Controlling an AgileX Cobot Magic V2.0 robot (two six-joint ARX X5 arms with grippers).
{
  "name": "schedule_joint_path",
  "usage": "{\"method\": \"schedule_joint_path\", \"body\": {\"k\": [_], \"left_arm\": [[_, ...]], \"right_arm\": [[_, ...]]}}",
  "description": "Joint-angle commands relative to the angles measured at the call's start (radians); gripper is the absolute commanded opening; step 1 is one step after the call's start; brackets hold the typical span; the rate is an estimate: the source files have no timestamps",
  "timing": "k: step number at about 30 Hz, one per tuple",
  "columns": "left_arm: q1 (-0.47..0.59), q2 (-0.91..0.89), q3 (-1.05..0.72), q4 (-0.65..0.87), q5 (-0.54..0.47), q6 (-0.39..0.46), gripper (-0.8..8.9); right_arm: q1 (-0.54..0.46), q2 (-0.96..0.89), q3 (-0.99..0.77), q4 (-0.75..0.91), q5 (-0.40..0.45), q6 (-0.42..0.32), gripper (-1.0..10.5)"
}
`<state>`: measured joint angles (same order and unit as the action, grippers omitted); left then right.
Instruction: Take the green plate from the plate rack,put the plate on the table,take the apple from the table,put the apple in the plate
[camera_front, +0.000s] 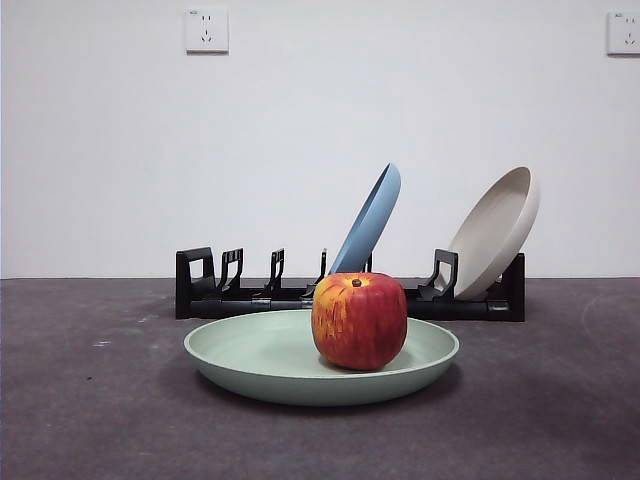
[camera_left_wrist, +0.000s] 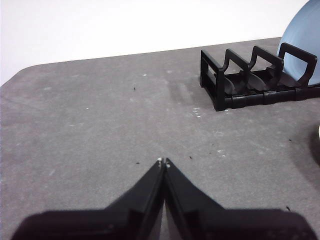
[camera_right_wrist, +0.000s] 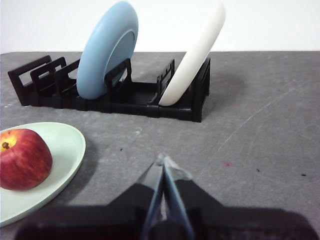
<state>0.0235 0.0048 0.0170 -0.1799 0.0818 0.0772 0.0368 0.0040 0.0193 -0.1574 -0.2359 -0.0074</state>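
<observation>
A round matte blue plate and a round beige plate lean tilted; two white wall sockets are on the white wall.

My table is dark grey and mottled. On it, near me, lies the green plate; behind it, farther off, stands the black plate rack.

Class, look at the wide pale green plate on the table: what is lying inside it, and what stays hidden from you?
Inside the pale sage green plate sits one red, yellow-streaked apple, upright with its stem dimple up. The plate's floor beneath the apple is covered, so nothing can be seen there.
</observation>
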Motion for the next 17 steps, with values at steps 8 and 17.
{"method": "schedule_joint_path", "body": {"k": [8, 17], "left_arm": [[0.003, -0.002, -0.014, 0.003, 0.0, -0.006, -0.03], [0.003, -0.002, -0.014, 0.004, -0.001, -0.006, -0.03]], "right_arm": [[-0.001, -0.003, -0.014, -0.008, 0.0, 0.019, 0.0], [-0.001, -0.002, -0.014, -0.006, 0.007, 0.017, 0.0]]}}
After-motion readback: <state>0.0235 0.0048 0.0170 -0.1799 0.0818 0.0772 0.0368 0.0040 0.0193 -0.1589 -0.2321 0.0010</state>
